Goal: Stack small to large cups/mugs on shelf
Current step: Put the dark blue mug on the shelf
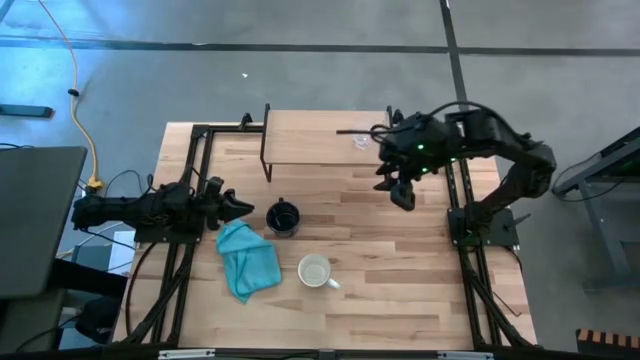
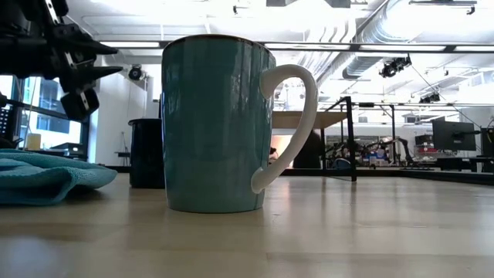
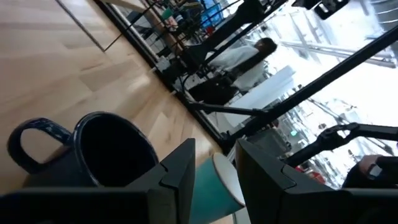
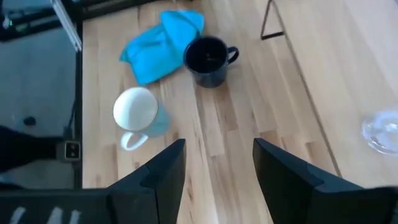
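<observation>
A small clear glass cup (image 1: 361,141) stands on the low light-wood shelf on thin dark metal legs (image 1: 310,138) at the far side of the table, near the shelf's right end. The medium black mug (image 1: 283,217) stands upright on the butcher-block wooden tabletop (image 1: 400,280) in front of the shelf, mouth up, its handle toward the shelf. The larger mug, teal outside and white inside with a white handle (image 1: 315,270), stands upright nearer the front edge, its handle pointing right and toward the front. A crumpled teal cloth (image 1: 245,259) lies just left of both mugs. The left gripper (image 1: 240,208) hovers just left of the black mug, fingers partly apart, holding nothing. The right gripper (image 1: 402,196) hangs just in front of the shelf's right end, fingers spread, empty.
</observation>
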